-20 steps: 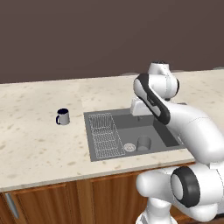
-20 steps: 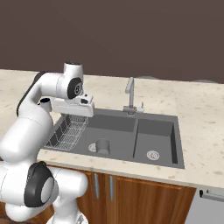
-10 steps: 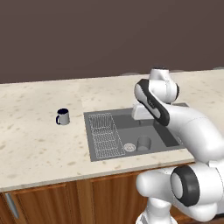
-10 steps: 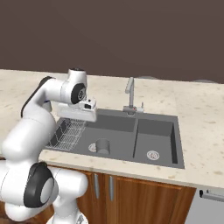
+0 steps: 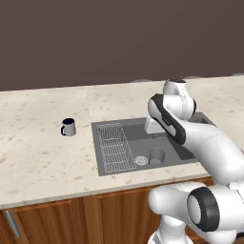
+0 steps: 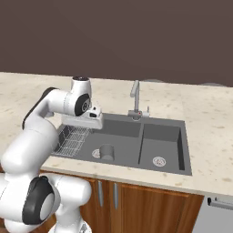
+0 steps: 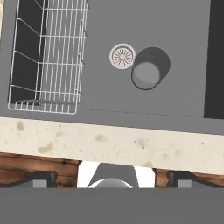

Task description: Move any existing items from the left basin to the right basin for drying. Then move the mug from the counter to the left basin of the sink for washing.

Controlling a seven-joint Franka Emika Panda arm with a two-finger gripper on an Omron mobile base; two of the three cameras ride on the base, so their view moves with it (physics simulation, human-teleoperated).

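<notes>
Cup [image 7: 150,68]: plain grey, handleless, upright in the left basin [image 7: 100,26], touching the drain [image 7: 122,56], below and ahead of the pincer [image 7: 111,178]. Judged rigid, light, smooth-walled, likely slippery; no handle, so take it across the rim, one finger inside and one outside, or span the whole body.
Pincer: spread wide, holding nothing, well above the cup.
Rack [image 7: 48,54]: beside the cup, apart.
Mug [image 5: 68,127]: on the counter [image 5: 38,157], far off to the pincer's left.

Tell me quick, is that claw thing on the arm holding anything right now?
End effector: open and holding nothing, poised above the left basin; the grey cup stands untouched below it, beside the drain.
</notes>
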